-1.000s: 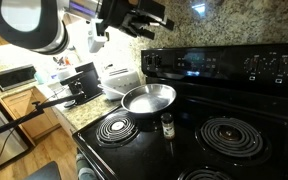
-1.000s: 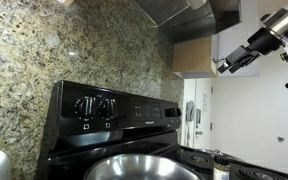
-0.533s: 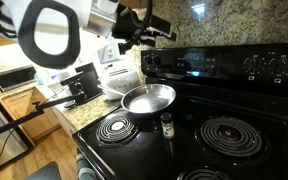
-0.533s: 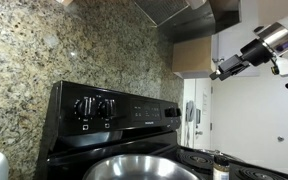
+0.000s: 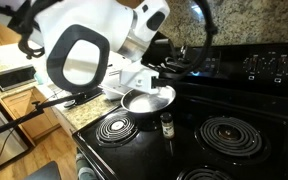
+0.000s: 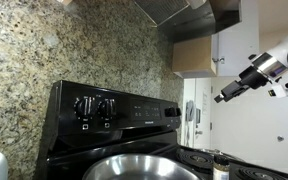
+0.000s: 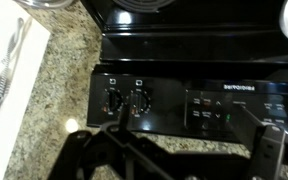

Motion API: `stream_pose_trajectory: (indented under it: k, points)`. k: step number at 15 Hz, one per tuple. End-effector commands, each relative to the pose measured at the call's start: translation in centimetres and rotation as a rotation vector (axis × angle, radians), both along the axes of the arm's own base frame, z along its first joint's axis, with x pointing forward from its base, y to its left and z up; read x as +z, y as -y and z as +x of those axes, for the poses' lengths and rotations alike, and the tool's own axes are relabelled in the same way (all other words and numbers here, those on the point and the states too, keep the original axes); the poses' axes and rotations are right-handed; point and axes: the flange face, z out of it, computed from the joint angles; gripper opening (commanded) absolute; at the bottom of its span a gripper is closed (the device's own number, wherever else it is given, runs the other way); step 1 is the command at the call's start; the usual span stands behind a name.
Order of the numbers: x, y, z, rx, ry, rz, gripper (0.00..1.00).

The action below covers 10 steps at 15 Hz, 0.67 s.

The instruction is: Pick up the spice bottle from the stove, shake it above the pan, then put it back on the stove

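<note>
Wrist view: hand (image 7: 184, 156) wide, empty; spice bottle (image 5: 167, 124) not in view, likely light, rigid, slick; grasp mid-body.

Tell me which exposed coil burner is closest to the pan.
The smaller coil burner, directly in front of the pan; the other coils lie beyond the spice bottle, farther off.
</note>
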Motion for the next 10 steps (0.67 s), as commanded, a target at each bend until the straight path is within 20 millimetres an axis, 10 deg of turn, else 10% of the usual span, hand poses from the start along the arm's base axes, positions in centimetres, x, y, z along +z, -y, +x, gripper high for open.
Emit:
stream_pose_trajectory:
  k: [1,10]
  points:
    - [-2.7,3.5,-2.0,-0.032,-0.088,-0.051,1.0]
    - [-5.9,6.1,-4.0,-0.043,-0.186,-0.083,1.0]
